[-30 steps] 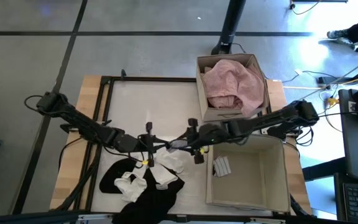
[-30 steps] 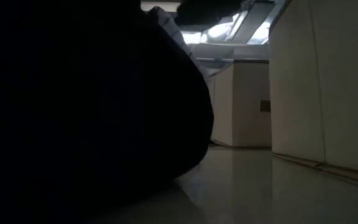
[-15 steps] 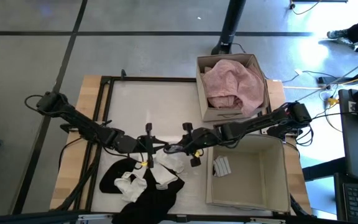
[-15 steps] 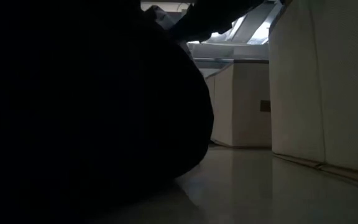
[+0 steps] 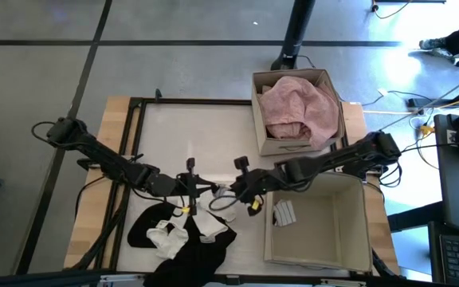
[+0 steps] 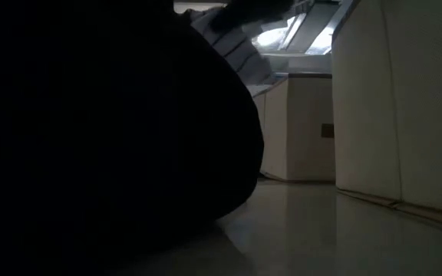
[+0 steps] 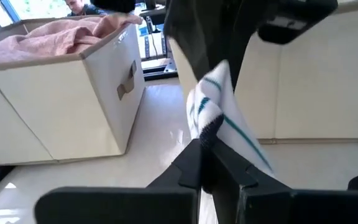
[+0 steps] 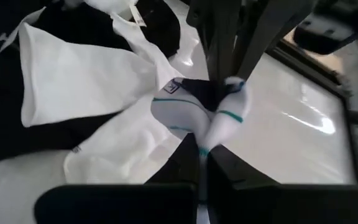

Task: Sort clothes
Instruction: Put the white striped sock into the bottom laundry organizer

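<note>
Gripping one small white sock with teal stripes (image 7: 219, 112), our two arms meet near the middle of the surface (image 5: 190, 135). We see the left end effector (image 5: 200, 190) clenched on one end of that sock; in the left wrist view its fingers (image 7: 194, 163) are pinched together on the dark cuff, and the fabric rises from there. Our right end effector (image 5: 237, 186) is clenched on the other end, its fingers (image 8: 188, 158) closed on the fabric in the right wrist view, so the sock hangs in a loop between the two, lifted clear of the surface. From above, the sock shows as a pale scrap just beside the two end effectors.

Below the left end effector lies the pile of remaining clothes: black garments (image 5: 190, 247) spread along the near edge, with several small white pieces (image 5: 170, 235) on top of them. In the right wrist view we make out a larger white garment (image 8: 79, 81) lying over black cloth. A dark mass fills most of the low view, and we cannot tell what it is.

On the right side stand two tan boxes. The far box (image 5: 293, 146) is heaped with a pale pink garment (image 5: 300, 108). The near box (image 5: 357, 203) holds one small striped white piece (image 5: 284, 213) on its floor.
</note>
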